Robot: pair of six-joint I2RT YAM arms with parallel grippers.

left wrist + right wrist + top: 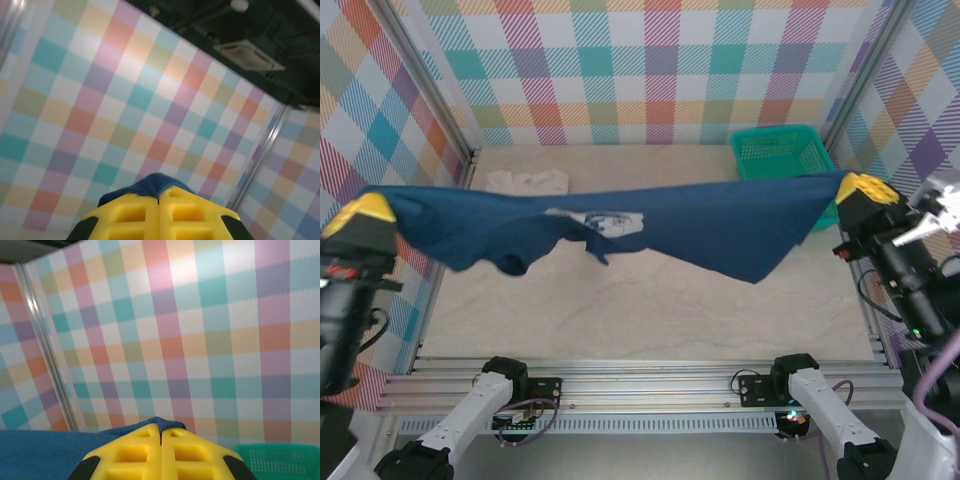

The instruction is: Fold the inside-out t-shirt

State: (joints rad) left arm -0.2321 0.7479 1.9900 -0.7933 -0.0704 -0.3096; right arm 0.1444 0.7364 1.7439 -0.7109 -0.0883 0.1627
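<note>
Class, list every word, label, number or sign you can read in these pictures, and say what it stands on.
None can be read.
The whitish patch on the navy t-shirt has dark marks, too blurred to read.

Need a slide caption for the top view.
Left pincer and right pincer hold the navy t-shirt stretched above the table.

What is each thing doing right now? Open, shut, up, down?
navy t-shirt, held up in the air, stretched wide, middle sagging
left gripper, shut on the navy t-shirt
right gripper, shut on the navy t-shirt
white shirt, lying on the table
green basket, standing upright
</note>
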